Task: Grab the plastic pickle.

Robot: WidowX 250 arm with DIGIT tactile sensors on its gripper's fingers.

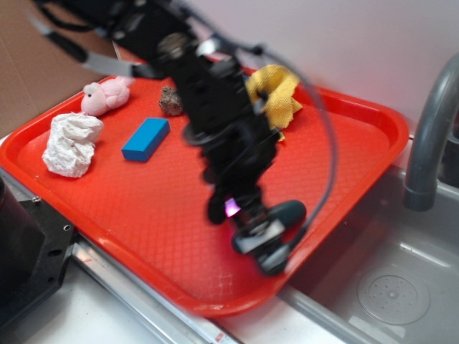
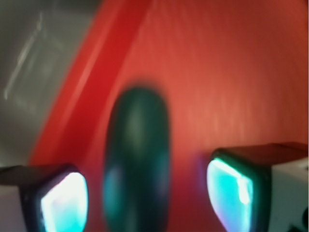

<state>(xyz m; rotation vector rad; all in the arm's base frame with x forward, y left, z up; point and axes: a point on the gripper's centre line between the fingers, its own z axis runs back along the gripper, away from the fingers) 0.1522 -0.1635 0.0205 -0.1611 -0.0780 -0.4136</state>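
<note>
Near the tray's (image 1: 373, 122) front edge by the sink, the pickle (image 2: 137, 159) lies between the spread fingers of the pincer (image 2: 147, 193). Approach looks done; closing and lifting are still left.

The plastic pickle (image 1: 289, 212) (image 2: 137, 159) is a smooth, dark teal-green, sausage-shaped piece with rounded ends. It lies flat on the red tray (image 1: 143, 215), close to the tray's edge nearest the sink.
</note>
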